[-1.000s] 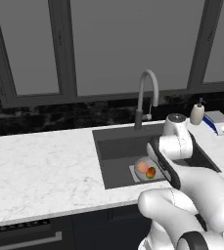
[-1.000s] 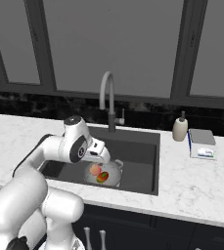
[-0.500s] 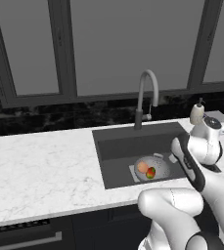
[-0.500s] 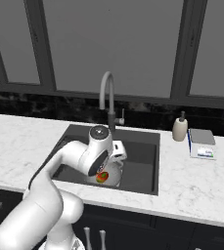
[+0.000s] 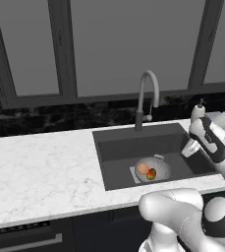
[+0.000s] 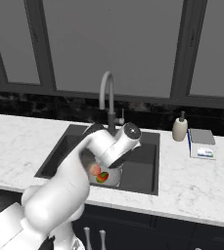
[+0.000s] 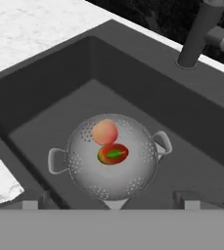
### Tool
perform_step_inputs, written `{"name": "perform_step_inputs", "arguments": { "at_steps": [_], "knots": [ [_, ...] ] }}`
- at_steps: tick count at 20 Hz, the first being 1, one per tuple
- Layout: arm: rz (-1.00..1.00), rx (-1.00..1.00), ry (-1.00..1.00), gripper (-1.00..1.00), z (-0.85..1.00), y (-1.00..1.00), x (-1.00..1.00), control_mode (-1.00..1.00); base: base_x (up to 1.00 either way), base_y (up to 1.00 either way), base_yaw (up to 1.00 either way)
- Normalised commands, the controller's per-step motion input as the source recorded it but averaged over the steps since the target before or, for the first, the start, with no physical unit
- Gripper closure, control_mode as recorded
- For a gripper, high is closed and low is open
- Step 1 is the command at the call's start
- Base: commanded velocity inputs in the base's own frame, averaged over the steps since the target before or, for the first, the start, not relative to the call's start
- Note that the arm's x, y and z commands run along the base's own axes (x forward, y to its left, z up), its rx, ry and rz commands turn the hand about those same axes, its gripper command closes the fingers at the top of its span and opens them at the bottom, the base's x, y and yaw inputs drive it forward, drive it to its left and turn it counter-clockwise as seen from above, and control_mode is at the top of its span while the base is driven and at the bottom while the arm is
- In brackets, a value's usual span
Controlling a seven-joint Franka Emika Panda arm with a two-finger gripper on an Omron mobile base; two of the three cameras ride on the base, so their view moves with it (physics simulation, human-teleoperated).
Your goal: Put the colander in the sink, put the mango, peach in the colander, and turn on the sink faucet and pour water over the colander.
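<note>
The colander (image 7: 112, 162) is a round grey metal bowl pierced all over with small holes, with a loop handle on either side, and it stands on the floor of the sink (image 7: 50, 93), a wide dark grey rectangular basin with flat matte walls. A corner of a lighter grey square shows on the sink floor beside the colander in the left base view. Inside the colander lie two small fruits touching each other: the peach (image 7: 105, 132), smooth, round and evenly pale orange-pink, and the mango (image 7: 113, 154), roundish and mottled red with a green patch and yellow edges. The sink faucet (image 5: 146, 98) rises behind the basin as a tall grey gooseneck with an arched spout, a dark base and a small side lever. The sink is set into a white worktop (image 5: 40, 167) veined in grey like marble, backed by black glossy stone and dark-framed windows. A small pale pump bottle (image 6: 180, 128) stands on the worktop to the right of the sink, with a flat grey scale (image 6: 200, 142) just beside it. The fingers (image 7: 111, 199) hang above the near side of the basin, spread wide apart and gripping nothing.
</note>
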Motion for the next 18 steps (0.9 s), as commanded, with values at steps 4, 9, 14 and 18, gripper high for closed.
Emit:
{"name": "perform_step_inputs", "arguments": {
  "at_steps": [4, 9, 14, 18],
  "knots": [
    [0.22, 0.18, 0.00, -1.00, 0.17, -0.17, 0.60, -1.00, 0.00, 0.00, 0.00],
    [0.21, 0.17, 0.00, -1.00, 0.12, -0.18, 0.39, -1.00, 0.00, 0.00, 0.00],
    [0.16, 0.08, 0.00, -1.00, 0.01, -0.15, 0.16, -1.00, 0.00, 0.00, 0.00],
    [0.14, 0.06, 0.00, -1.00, 0.00, -0.14, 0.13, -1.00, 0.00, 0.00, 0.00]
  ]
}}
